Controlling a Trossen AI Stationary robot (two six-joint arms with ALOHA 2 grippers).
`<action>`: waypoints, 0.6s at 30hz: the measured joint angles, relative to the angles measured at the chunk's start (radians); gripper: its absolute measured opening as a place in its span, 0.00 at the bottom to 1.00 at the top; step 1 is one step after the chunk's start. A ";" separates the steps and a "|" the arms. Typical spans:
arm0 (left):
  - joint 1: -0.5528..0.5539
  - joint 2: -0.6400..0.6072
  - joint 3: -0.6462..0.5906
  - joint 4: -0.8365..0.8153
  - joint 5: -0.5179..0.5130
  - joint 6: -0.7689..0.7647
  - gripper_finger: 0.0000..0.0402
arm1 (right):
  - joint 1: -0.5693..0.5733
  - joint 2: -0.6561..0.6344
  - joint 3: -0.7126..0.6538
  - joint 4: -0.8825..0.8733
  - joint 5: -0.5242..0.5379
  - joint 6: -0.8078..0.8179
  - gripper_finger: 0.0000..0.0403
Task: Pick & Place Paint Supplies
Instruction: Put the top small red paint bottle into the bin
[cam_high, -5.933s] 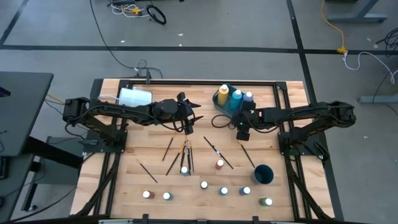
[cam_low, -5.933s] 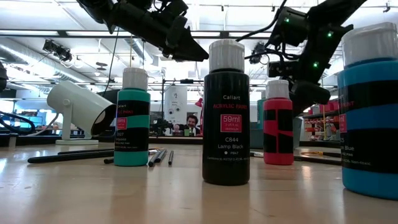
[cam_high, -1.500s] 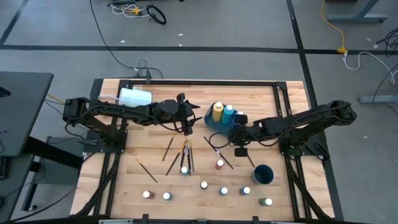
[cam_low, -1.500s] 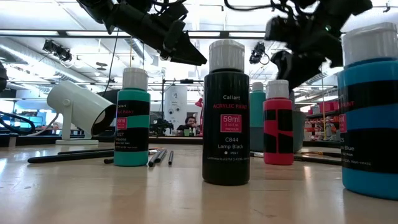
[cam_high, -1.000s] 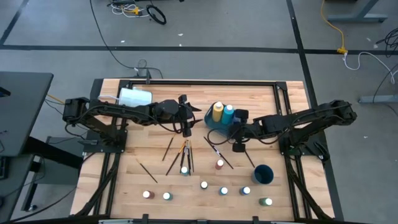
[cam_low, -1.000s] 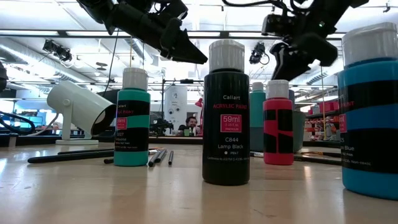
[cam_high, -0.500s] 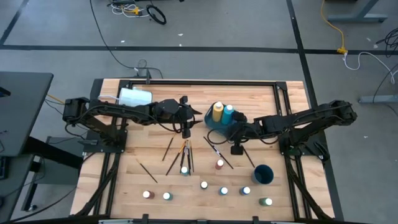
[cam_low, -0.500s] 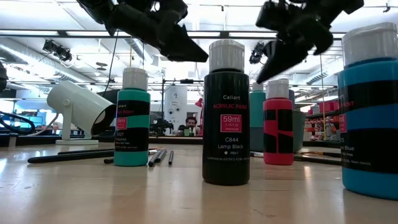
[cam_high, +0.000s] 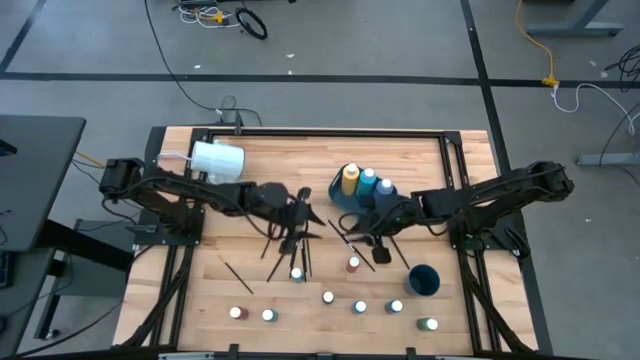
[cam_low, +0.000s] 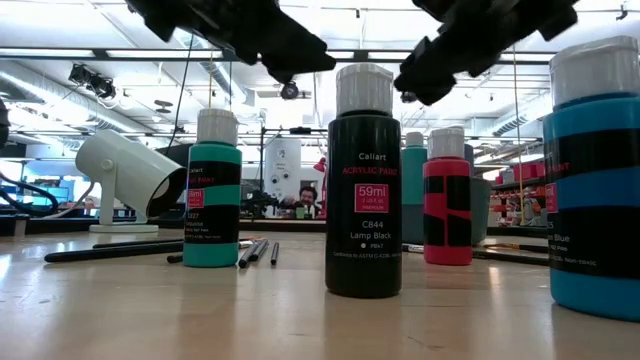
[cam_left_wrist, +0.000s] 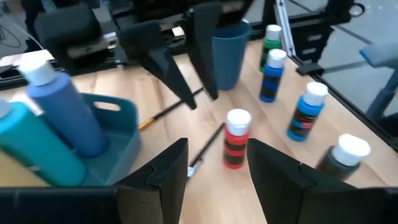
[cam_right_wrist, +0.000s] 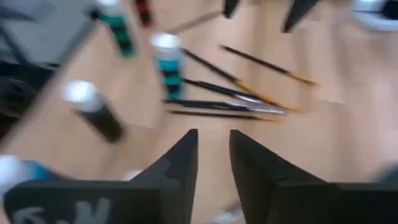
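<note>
Left gripper open wide and empty above my loose brushes; right gripper narrowly open, empty. Risk: descending fingers topple the red bottle.

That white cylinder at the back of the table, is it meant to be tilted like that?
The white cylinder is held tilted on its own stand at the back left of the table, its open mouth facing sideways in the low view, while every paint bottle stands upright. Nothing has spilled from it. The brushes lie scattered loosely mid-table.
</note>
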 joint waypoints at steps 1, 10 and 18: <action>-0.016 0.000 0.000 0.000 -0.027 0.001 0.45 | 0.011 0.001 -0.017 0.026 -0.019 0.022 0.27; -0.063 0.000 0.000 -0.005 -0.250 -0.016 0.46 | 0.104 0.059 -0.044 0.109 0.026 0.113 0.41; -0.062 0.000 0.000 -0.005 -0.251 -0.002 0.46 | 0.108 0.142 -0.044 0.073 0.038 0.120 0.48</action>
